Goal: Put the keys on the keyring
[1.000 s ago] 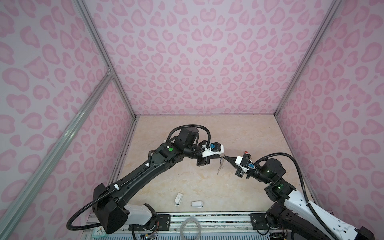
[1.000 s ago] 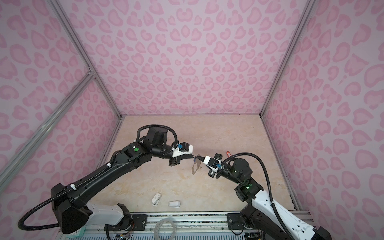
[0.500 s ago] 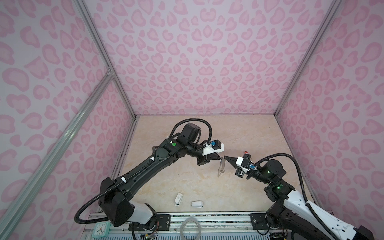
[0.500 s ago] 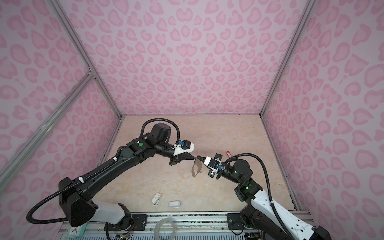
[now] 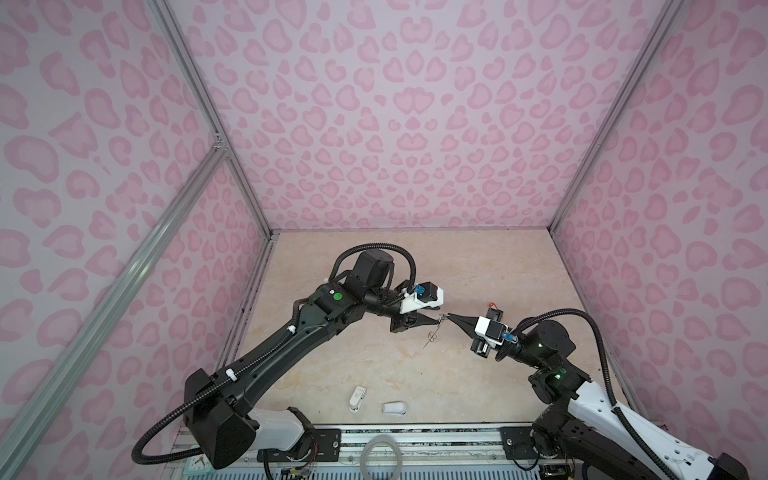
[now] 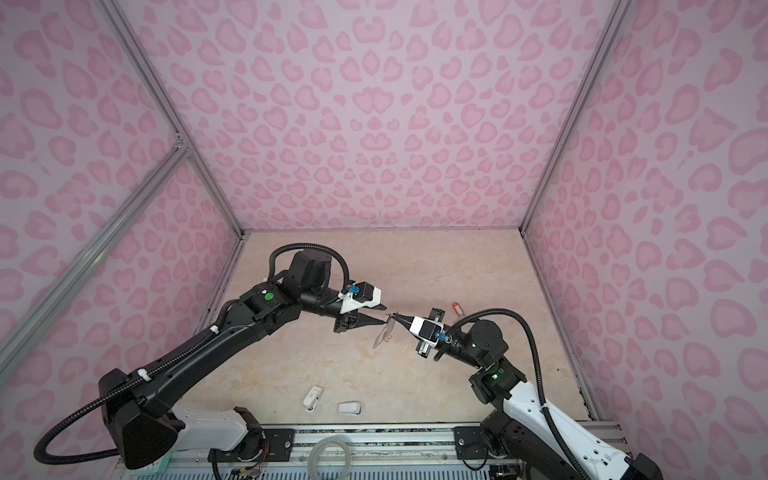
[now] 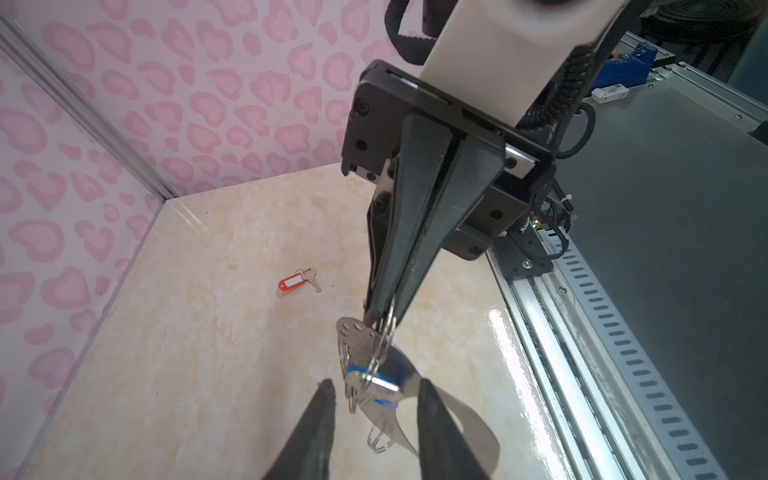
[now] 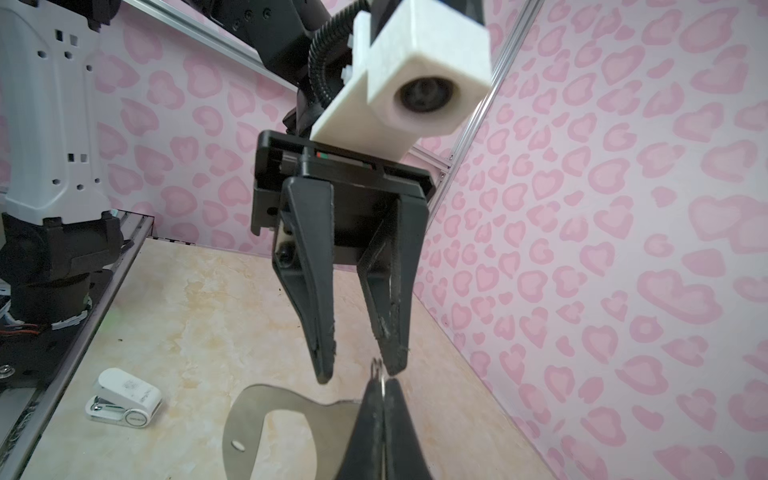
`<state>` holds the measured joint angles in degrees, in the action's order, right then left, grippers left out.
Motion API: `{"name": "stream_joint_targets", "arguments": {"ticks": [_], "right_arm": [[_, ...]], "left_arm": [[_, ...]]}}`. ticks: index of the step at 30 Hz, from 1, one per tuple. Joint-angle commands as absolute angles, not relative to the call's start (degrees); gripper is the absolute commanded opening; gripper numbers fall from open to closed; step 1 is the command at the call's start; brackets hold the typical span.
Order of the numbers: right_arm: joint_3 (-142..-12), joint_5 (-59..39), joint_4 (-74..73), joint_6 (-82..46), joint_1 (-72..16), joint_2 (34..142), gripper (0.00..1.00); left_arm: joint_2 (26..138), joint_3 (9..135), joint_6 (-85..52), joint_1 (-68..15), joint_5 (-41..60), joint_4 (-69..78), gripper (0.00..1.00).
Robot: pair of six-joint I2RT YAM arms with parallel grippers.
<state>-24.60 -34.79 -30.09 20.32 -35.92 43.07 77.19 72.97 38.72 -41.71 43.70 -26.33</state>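
Evidently the right hand (image 7: 380,313) is clenched on a wire ring (image 7: 384,332) to hang the keyring (image 8: 243,415) above the worktop (image 7: 208,332), its blue key (image 7: 376,380) seemingly threaded and dangling between the released left hand (image 8: 358,370), while the red key (image 7: 296,282) lies well apart.

Both arms reach to mid-table. Left gripper (image 5: 436,320) and right gripper (image 5: 450,318) point tip to tip, nearly touching, above the table (image 5: 478,266). Keyring (image 5: 432,337) hangs from where the tips meet. It shows edge-on as a thin slanted sliver. Jaw gaps too small to read. Red key (image 5: 493,308) lies on the table just behind right gripper's body, partly hidden. White piece (image 5: 357,397) and second white piece (image 5: 394,408) lie near the front edge, close together, not touching. Pale hoop (image 5: 381,455) sits on the front rail.
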Motion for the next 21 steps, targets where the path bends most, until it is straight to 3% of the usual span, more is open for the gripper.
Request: {"name": "stream_joint_targets", "arguments": {"ticks": [1,6,15,19,21], "right_arm": [[-24.43,-35.34,-30.56,20.26,-35.87,42.98,0.0],[-24.65,-35.76,-30.52,20.03,-35.88,43.24,0.0],[-25.05,-36.25,-30.24,19.96,-35.8,43.92,0.0],[-25.05,-35.83,-30.25,19.95,-35.83,44.3,0.0],[-25.05,-34.5,-29.99,20.04,-35.82,44.18,0.0]], "left_arm": [[76.7,72.71,39.62,-41.84,45.14,-23.37,0.33],[77.23,73.3,40.08,-42.69,44.98,-23.3,0.32],[77.7,74.14,40.78,-43.46,44.36,-22.69,0.21],[77.5,74.13,40.89,-43.8,43.15,-22.32,0.06],[77.22,74.14,41.09,-44.16,41.12,-22.37,0.03]]}}
